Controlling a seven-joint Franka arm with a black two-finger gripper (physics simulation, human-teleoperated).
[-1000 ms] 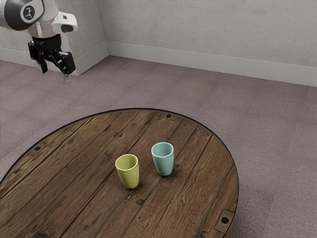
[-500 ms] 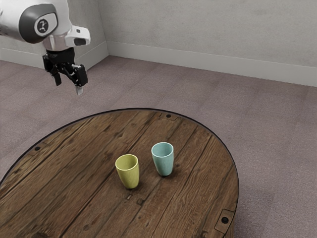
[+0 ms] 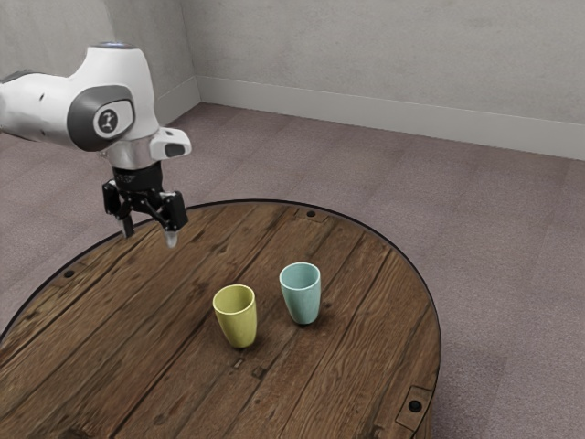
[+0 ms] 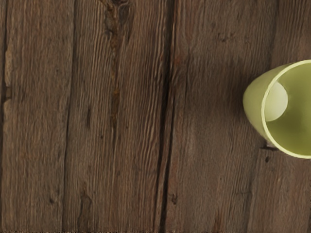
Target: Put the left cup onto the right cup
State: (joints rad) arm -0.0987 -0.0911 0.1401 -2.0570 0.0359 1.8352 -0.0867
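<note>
A yellow-green cup [image 3: 236, 315] stands upright near the middle of the round wooden table [image 3: 119, 357]. Just to its right in the exterior view stands a teal cup [image 3: 301, 293], also upright, a small gap between them. My gripper [image 3: 149, 234] hangs open above the table's far left part, well up and left of the yellow-green cup, with nothing between its fingers. In the wrist view the yellow-green cup [image 4: 284, 109] shows from above, off to one side of my hand, over bare planks [image 4: 121, 121].
The table's rim [image 3: 437, 338] curves close to the teal cup on the exterior view's right. Beyond it lies carpeted floor [image 3: 439, 183] and a wall with a baseboard [image 3: 384, 112].
My arm has swung down and to the exterior view's right, from over the floor to above the table's far left part. The gripper stays open. The cups have not moved.
</note>
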